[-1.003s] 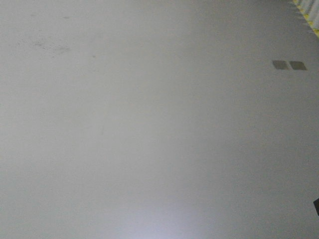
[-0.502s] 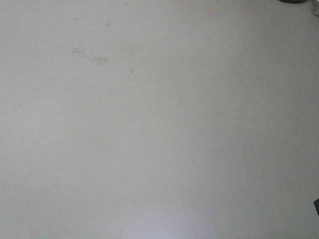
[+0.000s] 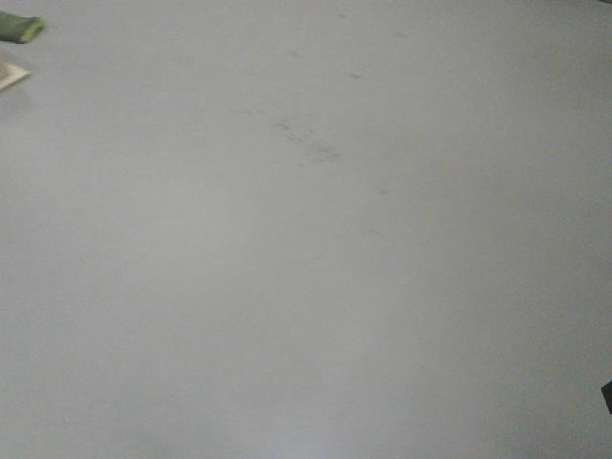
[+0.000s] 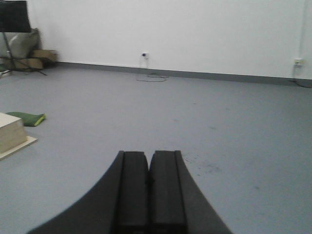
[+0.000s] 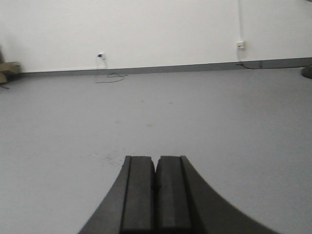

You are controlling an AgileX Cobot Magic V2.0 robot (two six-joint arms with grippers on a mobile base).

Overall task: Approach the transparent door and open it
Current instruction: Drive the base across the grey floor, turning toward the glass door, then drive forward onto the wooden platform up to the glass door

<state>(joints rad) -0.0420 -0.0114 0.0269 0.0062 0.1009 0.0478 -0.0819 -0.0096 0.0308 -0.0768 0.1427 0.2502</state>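
Note:
The transparent door is out of view in every frame. My left gripper point(image 4: 148, 155) is shut, its two dark pads pressed together with nothing between them, pointing across bare grey floor toward a white wall point(image 4: 170, 34). My right gripper point(image 5: 155, 160) is shut too and empty, facing the same white wall point(image 5: 146, 29) over the floor. The front view holds mostly grey floor point(image 3: 306, 287) with a patch of dark scuff marks point(image 3: 306, 143).
A light wooden platform point(image 4: 10, 134) and a green pad point(image 4: 27, 118) lie on the floor at left, the green pad point(image 3: 19, 29) also at the front view's top left corner. Boxes and a stand point(image 4: 19, 48) sit in the far left corner. A cable point(image 4: 151, 78) trails below a wall socket.
The floor scuff marks have slid right and down across the front view; the two dark floor squares and yellow edge left the view, and the green pad and platform corner entered at top left.

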